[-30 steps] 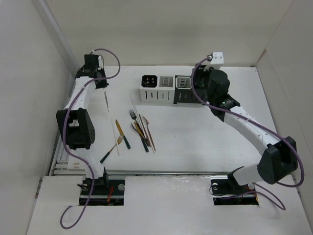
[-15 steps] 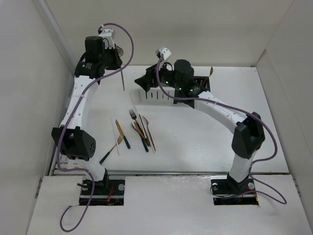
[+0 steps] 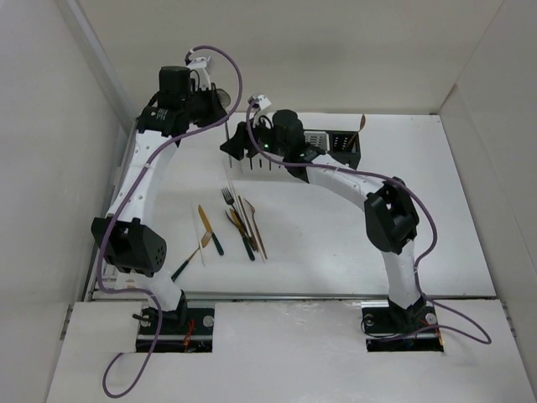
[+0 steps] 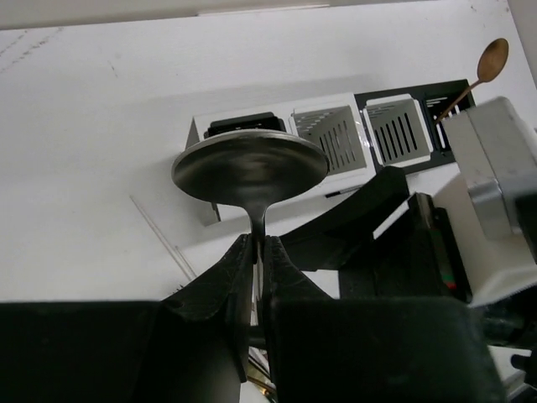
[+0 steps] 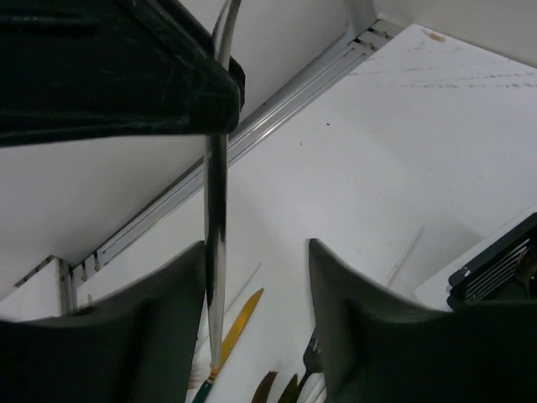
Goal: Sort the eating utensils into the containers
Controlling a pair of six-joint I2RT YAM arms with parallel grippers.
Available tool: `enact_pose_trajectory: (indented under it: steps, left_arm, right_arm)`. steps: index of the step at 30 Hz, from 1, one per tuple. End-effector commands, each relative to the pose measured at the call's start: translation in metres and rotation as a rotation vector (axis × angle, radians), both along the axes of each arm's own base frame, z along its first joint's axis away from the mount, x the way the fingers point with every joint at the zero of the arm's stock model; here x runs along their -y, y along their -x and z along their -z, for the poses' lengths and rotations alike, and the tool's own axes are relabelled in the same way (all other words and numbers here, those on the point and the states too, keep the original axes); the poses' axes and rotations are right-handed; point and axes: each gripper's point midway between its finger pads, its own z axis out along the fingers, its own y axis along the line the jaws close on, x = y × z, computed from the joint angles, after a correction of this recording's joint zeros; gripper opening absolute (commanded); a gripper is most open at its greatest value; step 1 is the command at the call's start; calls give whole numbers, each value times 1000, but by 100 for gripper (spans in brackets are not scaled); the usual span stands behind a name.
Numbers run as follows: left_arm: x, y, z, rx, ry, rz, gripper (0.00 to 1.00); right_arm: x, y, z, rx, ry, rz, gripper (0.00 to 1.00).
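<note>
Dangling the silver spoon (image 4: pixel 250 168) handle-down, the left pincer (image 4: pixel 256 245) clamps its neck, apparently offering it to the gaping, empty right pincer (image 5: pixel 256 256).

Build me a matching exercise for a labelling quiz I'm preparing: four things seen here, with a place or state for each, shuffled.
1. silver spoon
2. copper spoon
3. right gripper
4. gold knife

A. open
B. lying on the table
C. clamped in the left gripper
D. standing in a black container

Pairs: 1-C, 2-D, 3-A, 4-B
</note>
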Motion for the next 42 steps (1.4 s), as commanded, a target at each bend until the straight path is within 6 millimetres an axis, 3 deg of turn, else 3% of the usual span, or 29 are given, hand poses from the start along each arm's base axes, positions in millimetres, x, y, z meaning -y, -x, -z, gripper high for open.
enact_pose_trajectory:
  steps: [1, 2, 6, 10, 11, 12, 13, 14, 15, 16, 17, 18, 19, 20, 21, 24, 25, 28, 29, 32, 34, 35, 41, 42]
  left_arm:
    - [9, 19, -28, 51, 48, 41, 0]
    - [14, 21, -28, 51, 48, 52, 0]
    - [26, 29, -17, 25, 42, 98, 0]
    - [23, 31, -4, 19, -15, 129, 45]
    - [19, 29, -3, 26, -35, 116, 57]
    - [15, 28, 0, 25, -58, 106, 89]
    - [10, 28, 3, 33, -101, 107, 100]
    - [1, 23, 4, 46, -146, 76, 100]
    - [-4, 23, 8, 41, -179, 65, 100]
    - [-12, 23, 12, 35, -220, 44, 100]
    - [-16, 21, 12, 44, -246, 37, 100]
    - [-25, 21, 23, 23, -281, 29, 100]
    - [-33, 24, 27, 15, -298, 18, 100]
    - [-43, 26, 33, 3, -309, 5, 100]
    - [-47, 33, 65, -69, -340, 12, 100]
    - [-66, 47, 104, -127, -438, 28, 95]
    - [-71, 61, 132, -190, -467, 45, 93]
    - [-77, 87, 173, -277, -497, 80, 85]
    - [-77, 91, 181, -292, -499, 83, 85]
    - [-79, 106, 202, -341, -500, 100, 83]
    - [-79, 112, 209, -366, -497, 99, 83]
    - [-82, 115, 213, -369, -507, 91, 83]
    - [-92, 126, 230, -406, -529, 74, 83]
    - [-91, 124, 229, -397, -528, 71, 83]
  right_arm:
    - [-9, -2, -61, 91, -162, 3, 54]
    - [-13, -1, -58, 78, -182, -12, 34]
    - [-17, 4, -58, 74, -233, -49, 0]
    - [5, 6, -73, 127, -284, 21, 0]
    - [18, 0, -63, 122, -279, 55, 0]
    - [32, -1, -77, 137, -293, 88, 0]
    - [46, -7, -79, 146, -289, 128, 0]
    - [72, -24, -81, 149, -290, 212, 0]
    - [91, -31, -64, 132, -257, 271, 0]
    - [117, -31, -83, 166, -271, 332, 0]
    - [140, -37, -85, 175, -265, 401, 0]
    - [181, -53, -61, 143, -215, 550, 0]
    - [207, -50, -76, 172, -212, 631, 0]
    - [231, -54, -72, 199, -162, 719, 0]
    - [273, -63, -56, 185, -112, 893, 0]
    - [332, -66, -39, 193, -4, 1125, 0]
    - [350, -69, -37, 191, 16, 1176, 0]
    - [368, -80, -9, 153, 86, 1219, 0]
    - [373, -85, -14, 159, 79, 1232, 0]
    - [371, -99, -4, 147, 95, 1243, 0]
    - [371, -104, 14, 121, 130, 1250, 0]
    - [376, -105, 11, 114, 124, 1283, 0]
    - [376, -114, 40, 67, 177, 1299, 0]
    - [375, -118, 36, 72, 169, 1300, 0]
